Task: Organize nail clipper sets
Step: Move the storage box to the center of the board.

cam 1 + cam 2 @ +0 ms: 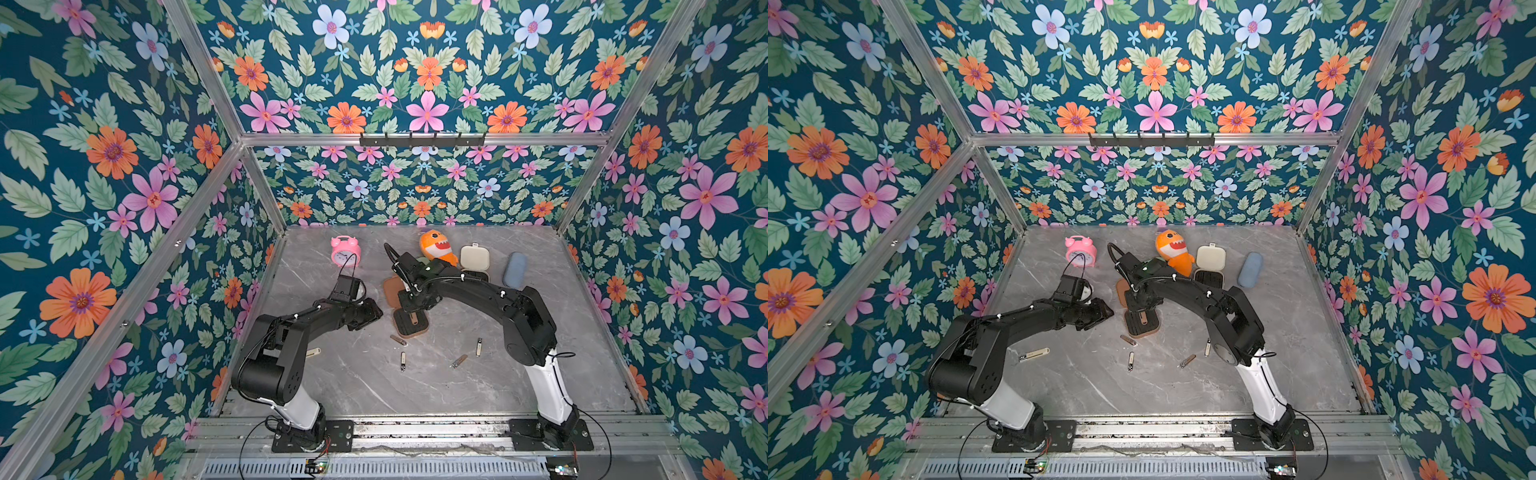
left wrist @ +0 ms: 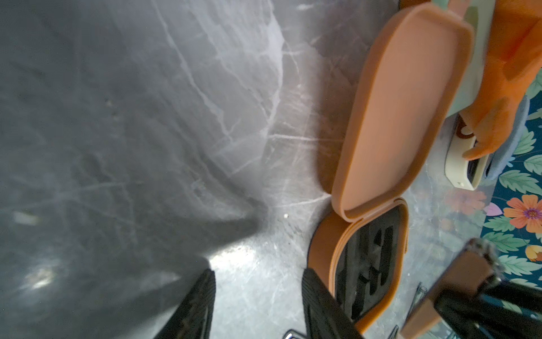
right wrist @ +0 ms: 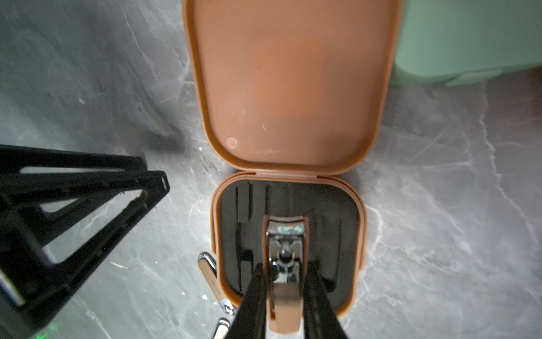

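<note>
The brown case [image 3: 362, 234] lies open on the marble table, its lid [image 3: 293, 88] flat behind the black insert. My right gripper [image 3: 286, 265] is shut on a brown-handled nail clipper [image 3: 286, 234] and holds it just over the insert. In a top view this gripper [image 1: 409, 305] sits above the case [image 1: 422, 328]. My left gripper [image 2: 258, 274] is open beside the case wall [image 2: 322, 255], with only bare table between its fingers. An open cream case [image 1: 475, 257] stands behind. A mint green case [image 3: 469, 38] lies past the brown lid. Several loose clippers [image 1: 402, 360] lie in front.
A pink alarm clock [image 1: 345, 250] stands at the back left and an orange shark toy [image 1: 436, 246] at the back middle. A blue-grey pouch [image 1: 514, 270] lies at the back right. One cream-handled tool [image 1: 1034, 354] lies near the left arm. Floral walls enclose the table.
</note>
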Motion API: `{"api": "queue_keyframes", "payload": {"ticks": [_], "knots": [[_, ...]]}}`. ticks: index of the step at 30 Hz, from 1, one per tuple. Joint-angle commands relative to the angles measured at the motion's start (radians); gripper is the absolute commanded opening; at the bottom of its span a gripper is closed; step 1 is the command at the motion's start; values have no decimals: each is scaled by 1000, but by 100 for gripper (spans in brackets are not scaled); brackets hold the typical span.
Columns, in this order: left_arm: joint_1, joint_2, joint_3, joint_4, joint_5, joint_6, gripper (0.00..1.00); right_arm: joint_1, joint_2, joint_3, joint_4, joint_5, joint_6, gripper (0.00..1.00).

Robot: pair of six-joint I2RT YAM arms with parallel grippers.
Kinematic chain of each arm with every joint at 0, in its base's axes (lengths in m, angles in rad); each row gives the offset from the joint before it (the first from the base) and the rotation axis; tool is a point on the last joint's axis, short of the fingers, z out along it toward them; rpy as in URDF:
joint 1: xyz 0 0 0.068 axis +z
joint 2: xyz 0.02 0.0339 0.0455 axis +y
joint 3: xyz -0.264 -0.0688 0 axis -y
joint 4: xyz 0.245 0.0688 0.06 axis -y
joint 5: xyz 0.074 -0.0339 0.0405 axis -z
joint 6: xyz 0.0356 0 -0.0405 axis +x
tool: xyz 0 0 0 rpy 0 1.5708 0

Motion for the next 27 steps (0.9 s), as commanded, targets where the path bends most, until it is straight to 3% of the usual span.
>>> {"api": "queue_keyframes", "payload": {"ticks": [1, 17, 27], "knots": [[2, 1, -6, 5, 7, -7, 51, 0, 18, 10, 29, -23, -21, 12], [1, -6, -23, 5, 10, -11, 51, 1, 48, -23, 71, -50, -29, 11], [1, -8, -20, 4, 12, -12, 50, 17, -3, -147, 112, -58, -12, 9]]}}
